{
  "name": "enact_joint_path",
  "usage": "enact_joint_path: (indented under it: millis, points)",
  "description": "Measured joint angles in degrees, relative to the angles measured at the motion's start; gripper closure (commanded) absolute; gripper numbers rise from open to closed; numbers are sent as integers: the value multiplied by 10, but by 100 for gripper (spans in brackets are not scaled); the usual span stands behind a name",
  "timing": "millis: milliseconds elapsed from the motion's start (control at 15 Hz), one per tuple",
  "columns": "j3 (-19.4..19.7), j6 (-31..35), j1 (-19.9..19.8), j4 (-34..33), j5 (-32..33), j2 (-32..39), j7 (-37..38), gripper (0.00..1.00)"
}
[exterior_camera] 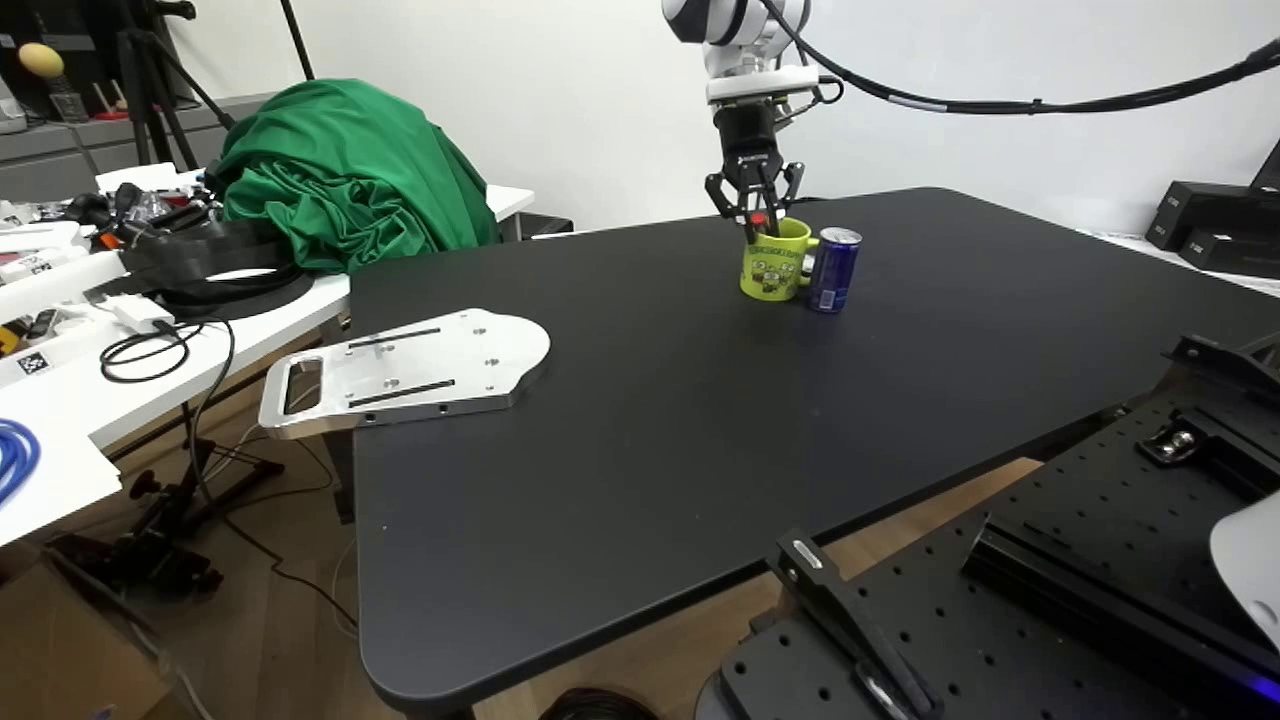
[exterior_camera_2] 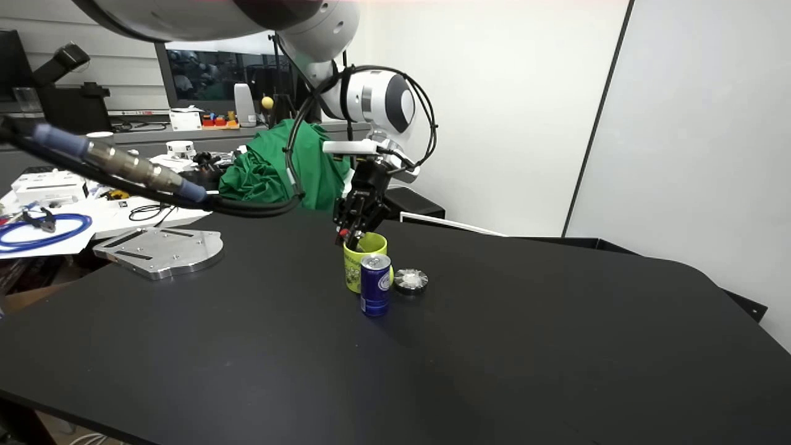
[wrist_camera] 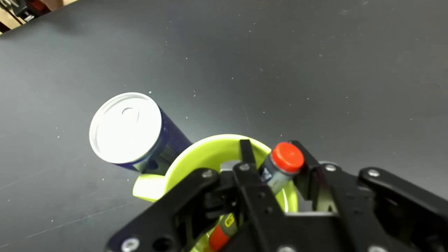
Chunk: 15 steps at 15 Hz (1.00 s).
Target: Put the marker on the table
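Observation:
A red-capped marker [wrist_camera: 282,164] with a grey-blue body stands tilted in the yellow-green mug [wrist_camera: 213,143]. Its red end also shows in both exterior views [exterior_camera: 758,221] [exterior_camera_2: 343,233]; its lower part is hidden. My gripper [wrist_camera: 270,143] is partly open, its fingers reaching to the mug's rim, one on each side of the marker. Gaps show between fingers and marker. A second red-ended marker [wrist_camera: 220,236] lies in the mug beneath the gripper, mostly hidden. The mug stands upright on the black table [exterior_camera: 650,420].
A blue can [exterior_camera: 834,272] stands next to the mug on its handle side. A small round roll [exterior_camera_2: 411,280] lies close by. A silver metal plate [exterior_camera: 420,365] overhangs a table edge. A cluttered white table [exterior_camera: 60,430] and green cloth [exterior_camera: 350,180] are beyond it.

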<state>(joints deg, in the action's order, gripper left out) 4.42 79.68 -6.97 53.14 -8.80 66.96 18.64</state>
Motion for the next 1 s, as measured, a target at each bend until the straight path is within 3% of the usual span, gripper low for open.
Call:
enact_joint_path:
  millis: [400, 1000]
  points:
    - [-1, -26, 2, -20, -6, 1, 8, 96]
    - [-16, -145, 2, -136, -49, -19, 9, 95]
